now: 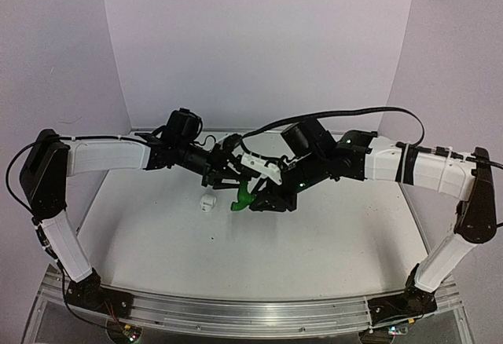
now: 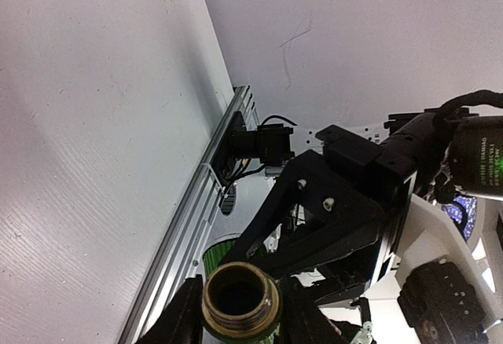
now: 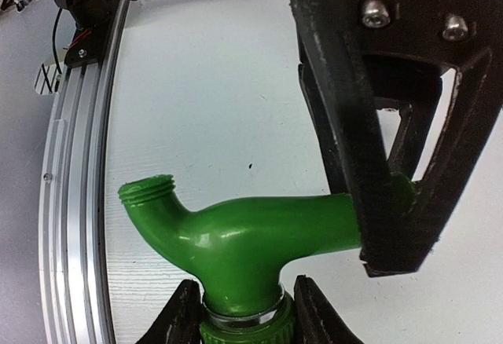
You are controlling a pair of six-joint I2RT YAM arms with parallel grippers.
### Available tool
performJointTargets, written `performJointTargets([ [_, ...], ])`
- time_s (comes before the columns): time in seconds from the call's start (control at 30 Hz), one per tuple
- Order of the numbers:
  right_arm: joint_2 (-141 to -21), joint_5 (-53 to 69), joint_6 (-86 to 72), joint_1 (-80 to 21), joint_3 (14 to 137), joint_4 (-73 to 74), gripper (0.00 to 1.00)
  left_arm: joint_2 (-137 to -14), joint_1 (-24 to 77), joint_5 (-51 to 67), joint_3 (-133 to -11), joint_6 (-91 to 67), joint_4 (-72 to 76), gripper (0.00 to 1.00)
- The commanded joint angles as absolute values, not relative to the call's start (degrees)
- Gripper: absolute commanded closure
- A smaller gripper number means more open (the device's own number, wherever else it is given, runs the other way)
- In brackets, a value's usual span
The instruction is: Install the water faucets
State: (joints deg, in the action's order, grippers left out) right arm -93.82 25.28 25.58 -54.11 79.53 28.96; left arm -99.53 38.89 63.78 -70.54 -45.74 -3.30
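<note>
White table (image 1: 157, 234), lilac walls (image 1: 259, 45) | white fitting (image 1: 207, 202) sitting loose on it, left of centre | left gripper (image 2: 242, 312) clamped on green faucet (image 3: 251, 242) at its round brassy end | right gripper (image 3: 240, 320) squeezing its collared base

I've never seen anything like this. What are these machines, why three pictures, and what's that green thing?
These are two robot arms bolted to the near edge of a table: the left arm and the right arm. The wide picture comes from a fixed camera above and behind them. The other two come from a camera on each wrist, looking out past that arm's tip. Each arm ends in a two-finger tool. The right tool grips the green tap by its collar; the left tool clamps its round metal end. A small white fitting lies on the table nearby.
</note>
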Motion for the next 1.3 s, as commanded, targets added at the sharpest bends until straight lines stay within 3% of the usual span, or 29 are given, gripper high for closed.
performJointTargets([
  [0.0, -94.6, 24.2, 25.9, -54.5, 82.7, 28.3, 1.0, -97.7, 39.4, 61.3, -74.7, -40.1, -9.8, 0.72],
  [0.17, -95.5, 23.3, 25.3, -54.5, 82.6, 28.3, 0.98, -96.6, 39.4, 59.8, -75.5, -38.1, -10.6, 0.93],
  [0.2, -95.6, 22.8, 24.9, -54.5, 82.4, 28.3, 0.94, -96.4, 39.3, 58.8, -75.6, -37.7, -10.8, 0.95],
  [0.27, -95.9, 21.4, 23.6, -54.5, 82.0, 28.1, 0.82, -95.6, 39.3, 56.7, -75.8, -36.7, -10.9, 0.99],
  [0.33, -96.2, 18.4, 21.6, -54.5, 81.6, 27.4, 0.6, -94.6, 39.3, 52.9, -76.0, -36.1, -11.0, 1.0],
  [0.47, -95.8, 12.3, 15.4, -54.5, 78.8, 23.4, 0.3, -93.2, 38.9, 45.0, -76.6, -37.2, -11.0, 1.0],
  [0.67, -91.9, 4.7, 7.0, -54.8, 70.3, 12.6, 0.02, -94.3, 36.3, 34.1, -75.8, -49.8, -11.0, 1.0],
  [0.93, -91.3, -12.5, 19.5, -61.7, 63.6, -6.3, 0.02, -97.0, 34.4, 34.1, -74.5, -65.8, -11.0, 1.0],
  [1.27, -97.8, -10.5, 27.4, -62.0, 67.4, -18.3, 0.04, -92.8, 34.7, 32.4, -69.7, -71.3, -10.9, 1.0],
])
